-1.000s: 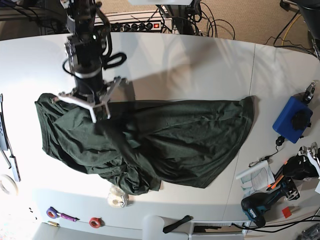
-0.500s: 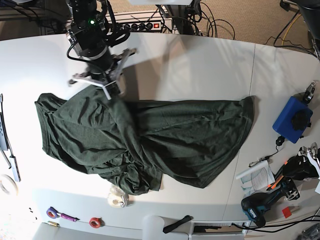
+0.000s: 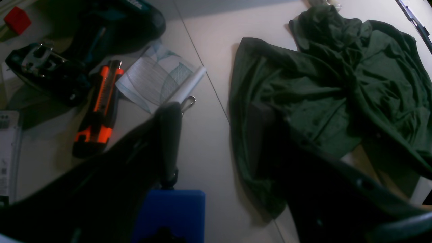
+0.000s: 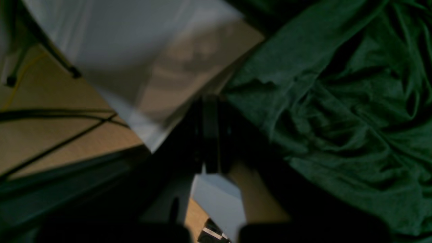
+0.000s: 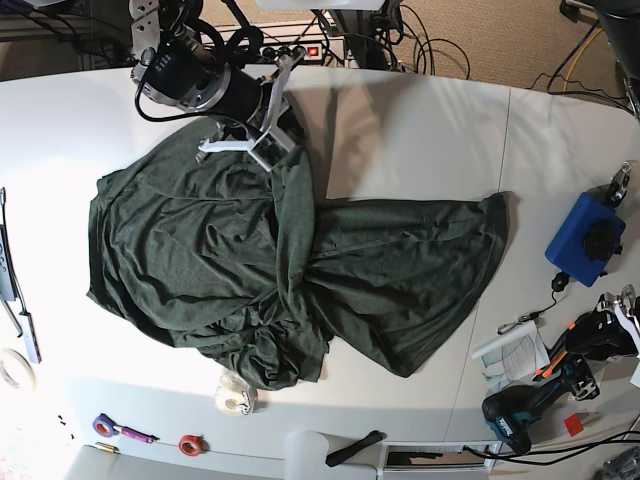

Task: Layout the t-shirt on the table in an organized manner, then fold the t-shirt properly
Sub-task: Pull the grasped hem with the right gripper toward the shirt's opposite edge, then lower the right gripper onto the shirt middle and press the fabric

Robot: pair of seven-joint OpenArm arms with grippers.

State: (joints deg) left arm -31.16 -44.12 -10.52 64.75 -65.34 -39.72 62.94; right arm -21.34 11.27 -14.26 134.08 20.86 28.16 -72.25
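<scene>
left wrist view: the left tool (image 3: 216, 114) is seen with its jaws about half open and nothing between them, hanging above the desk (image 3: 209, 158) near its right edge. below it lie a blue box (image 3: 172, 211), an orange utility knife (image 3: 101, 108) and a paper booklet (image 3: 158, 84). the t-shirt (image 3: 324, 91) is spread in rumpled folds just beyond the seam line (image 3: 202, 71).

right wrist view: the right tool (image 4: 211, 135) is seen pressed shut, and dark green cloth runs right up to its tips; the picture is blurred, so the exact pinch point cannot be told. the desk's far edge and the floor beyond it are seen on the left.

base view: the t-shirt (image 5: 300, 270) lies across the middle of the desk (image 5: 420, 130), bunched toward the near edge, with one part drawn up to the right tool (image 5: 262, 140) at the far edge, where it appears to be held. a roll of tape (image 5: 234, 398) sits at the near edge, just under the bunched cloth.

as a judgement, the layout step is unfinished. if the pull goes on toward the far edge, cloth may be dragged off the desk. a thin pinch may slip, letting the fabric fall back in a heap. the bunched near part may be tightened rather than opened, and the tape may be swept along.
</scene>
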